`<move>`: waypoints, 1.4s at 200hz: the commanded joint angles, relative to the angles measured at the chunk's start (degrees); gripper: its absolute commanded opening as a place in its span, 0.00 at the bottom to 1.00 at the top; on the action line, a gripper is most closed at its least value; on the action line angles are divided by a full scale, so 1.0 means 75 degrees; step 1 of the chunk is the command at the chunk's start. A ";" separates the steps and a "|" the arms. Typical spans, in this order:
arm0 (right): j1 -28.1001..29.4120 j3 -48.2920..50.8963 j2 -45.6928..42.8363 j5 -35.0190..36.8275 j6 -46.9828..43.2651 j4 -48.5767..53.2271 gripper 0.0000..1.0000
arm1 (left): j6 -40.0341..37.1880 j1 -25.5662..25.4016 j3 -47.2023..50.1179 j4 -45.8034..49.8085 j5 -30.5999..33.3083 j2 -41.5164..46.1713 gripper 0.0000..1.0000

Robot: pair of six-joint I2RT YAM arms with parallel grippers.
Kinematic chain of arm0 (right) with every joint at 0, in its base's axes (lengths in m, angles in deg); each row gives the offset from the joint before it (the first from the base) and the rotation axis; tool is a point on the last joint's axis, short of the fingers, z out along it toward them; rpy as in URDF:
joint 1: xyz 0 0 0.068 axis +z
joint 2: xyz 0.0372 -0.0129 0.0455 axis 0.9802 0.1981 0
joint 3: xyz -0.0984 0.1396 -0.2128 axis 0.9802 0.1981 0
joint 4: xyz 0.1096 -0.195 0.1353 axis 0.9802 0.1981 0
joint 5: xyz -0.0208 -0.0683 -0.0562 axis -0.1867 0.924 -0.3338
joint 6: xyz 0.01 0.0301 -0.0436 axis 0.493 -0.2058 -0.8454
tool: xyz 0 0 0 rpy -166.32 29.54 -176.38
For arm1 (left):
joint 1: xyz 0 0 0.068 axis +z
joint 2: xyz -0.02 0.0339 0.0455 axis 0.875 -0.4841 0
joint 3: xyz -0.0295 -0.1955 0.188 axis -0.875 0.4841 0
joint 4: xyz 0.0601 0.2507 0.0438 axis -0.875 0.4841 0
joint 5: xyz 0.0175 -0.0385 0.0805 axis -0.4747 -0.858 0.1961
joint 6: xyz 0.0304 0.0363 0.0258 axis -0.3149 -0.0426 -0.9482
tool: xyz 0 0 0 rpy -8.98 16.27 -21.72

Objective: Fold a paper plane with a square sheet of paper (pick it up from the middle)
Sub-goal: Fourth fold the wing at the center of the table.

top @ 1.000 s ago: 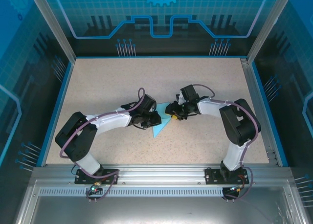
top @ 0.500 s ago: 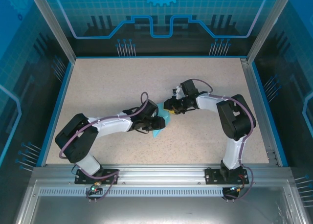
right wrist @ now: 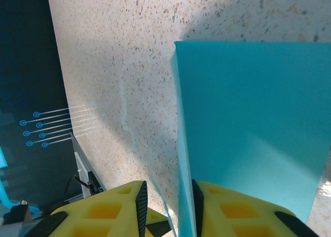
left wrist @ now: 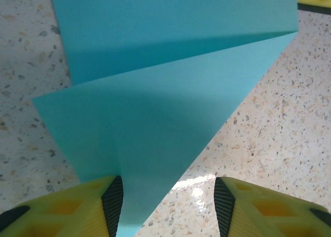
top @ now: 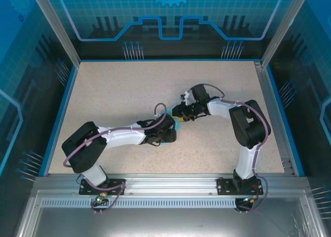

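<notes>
On the tabletop (top: 114, 87), your left fingers (top: 169, 135) stand open astride the folded sheet of paper (left wrist: 170, 92); right fingers (top: 181, 114), at 1 o'clock, partly open about its edge, grip unclear.

The sheet of paper (top: 177, 124) lay folded near the middle of the tabletop (top: 119, 92), between the two grippers. The left gripper (top: 169, 135) sat at its near-left side and the right gripper (top: 180, 114) at its far-right side, close together. The left arm (top: 124, 136) reached in from the left part of the near edge, the right arm (top: 248, 128) from the right part.

In the left wrist view, a pointed corner of the sheet (left wrist: 170, 92) ran down between the spread fingers of the left gripper (left wrist: 168, 188), beside the left finger, with bare tabletop before the right one. In the right wrist view, the sheet's (right wrist: 248, 118) edge ran between the right gripper's (right wrist: 167, 193) fingers, close to the right finger.
</notes>
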 commanded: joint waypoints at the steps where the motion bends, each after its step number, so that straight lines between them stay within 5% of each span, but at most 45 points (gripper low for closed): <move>1: -0.0118 -0.0262 0.0071 -0.0337 -0.0124 0.0232 0.31 | -0.0078 -0.0172 -0.0341 0.0331 0.0688 -0.0274 0.53; 42: -0.0114 -0.0298 0.0049 -0.0404 -0.0066 0.0258 0.29 | 0.0072 -0.0296 -0.0451 0.0607 0.1492 -0.0437 0.53; 188: -0.0115 -0.0401 0.0155 -0.0434 -0.0044 0.0428 0.26 | -0.0047 -0.0545 -0.0592 0.0798 0.1912 -0.0627 0.36; 240: -0.0114 -0.0497 0.0270 -0.0529 0.0000 0.0408 0.21 | -0.0223 -0.0646 -0.0580 0.0770 0.2065 -0.0568 0.39; 280: -0.0111 -0.0649 0.0301 -0.0467 -0.0054 0.0660 0.27 | -0.0605 -0.0722 -0.0451 0.0383 0.1848 -0.0478 0.46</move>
